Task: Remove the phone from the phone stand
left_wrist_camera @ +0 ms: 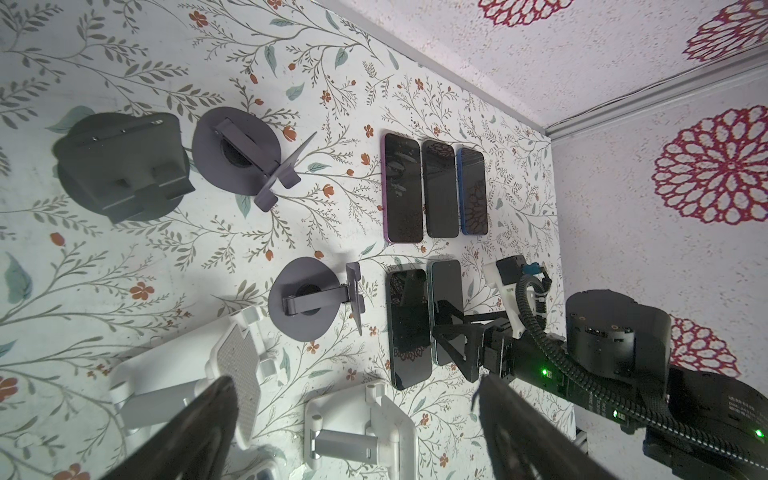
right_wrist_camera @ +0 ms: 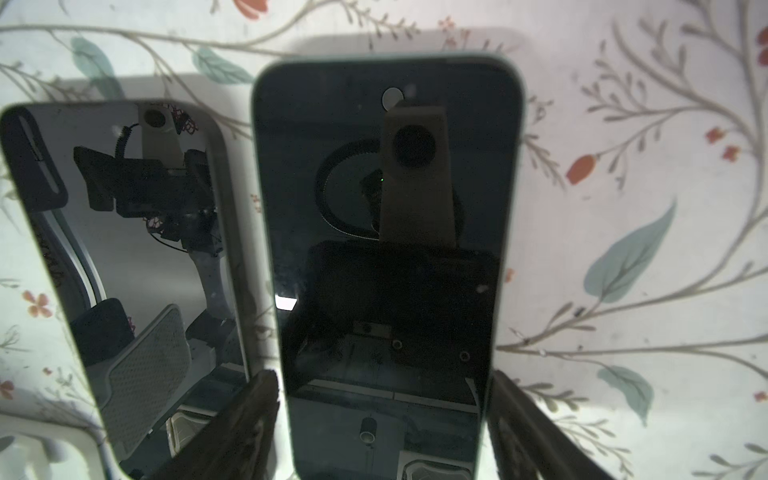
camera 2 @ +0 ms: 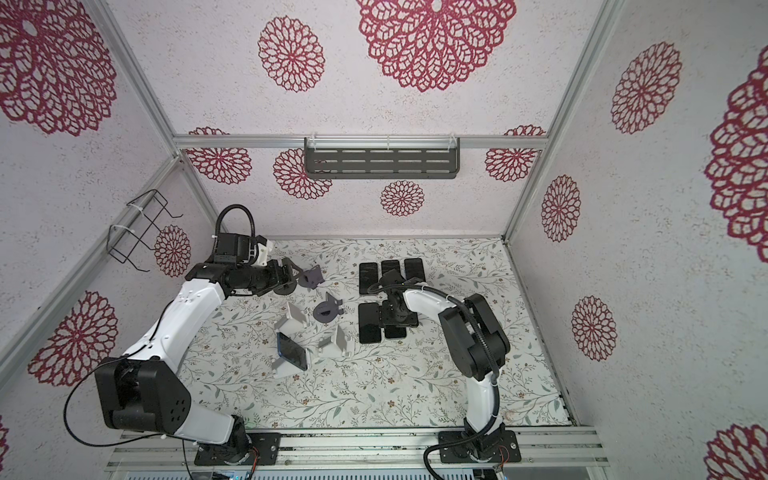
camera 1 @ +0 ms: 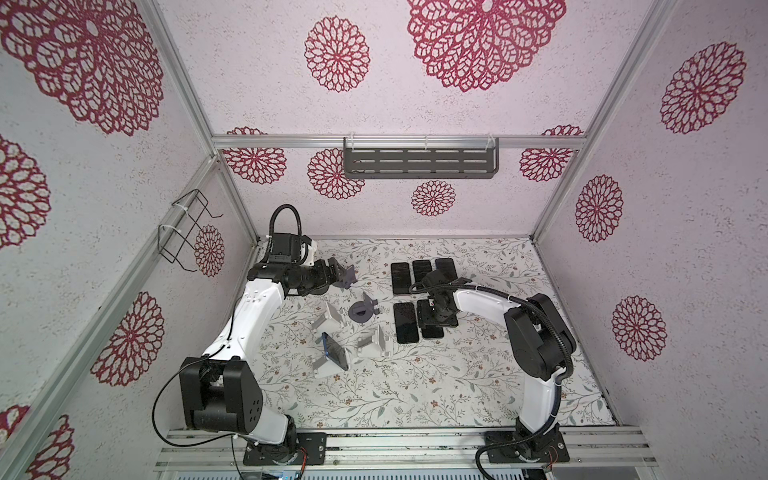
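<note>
On the table (camera 1: 415, 395), phones (camera 1: 402, 277) lie flat right of centre: three in a row behind, two in front. Left of them are several stands (camera 1: 330, 316); the frontmost stand (camera 1: 323, 368) carries a phone (camera 1: 336, 352).

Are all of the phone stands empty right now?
No, in a top view a blue phone leans on the white stand nearest the robot's bases.

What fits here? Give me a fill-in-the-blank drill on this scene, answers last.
The table has ___ phones lying flat.
The blue phone leans on a ___ stand.
The right gripper straddles a flat phone, jaws ___.
The left gripper holds ___.
Answers: five; white; open; nothing.
</note>
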`<act>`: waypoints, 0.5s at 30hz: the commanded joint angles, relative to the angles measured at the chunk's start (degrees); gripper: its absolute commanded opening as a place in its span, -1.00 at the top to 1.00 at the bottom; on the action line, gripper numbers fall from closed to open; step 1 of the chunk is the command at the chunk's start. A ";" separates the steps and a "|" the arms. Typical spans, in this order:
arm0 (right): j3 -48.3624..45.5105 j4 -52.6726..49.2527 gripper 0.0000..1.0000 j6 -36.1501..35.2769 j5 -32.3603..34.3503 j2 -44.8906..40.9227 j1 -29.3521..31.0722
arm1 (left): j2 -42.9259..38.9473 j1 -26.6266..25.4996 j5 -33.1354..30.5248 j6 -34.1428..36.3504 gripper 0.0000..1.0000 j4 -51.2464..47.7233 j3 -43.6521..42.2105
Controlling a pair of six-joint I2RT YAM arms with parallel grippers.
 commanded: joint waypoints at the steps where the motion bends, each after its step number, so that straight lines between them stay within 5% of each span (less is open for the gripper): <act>1: 0.31 0.58 -0.75 0.14 -1.73 -1.35 0.03 | -1.71 0.60 0.02 0.66 -0.88 0.10 -0.07; 6: 1.93 0.30 -0.98 -1.44 -1.73 -6.11 -0.28 | -1.31 0.86 0.03 0.31 -0.88 0.19 -0.05; 15: 2.19 -7.55 -0.98 -7.53 10.99 -22.40 -1.18 | -0.35 2.00 -1.07 -0.08 -0.89 0.09 -0.42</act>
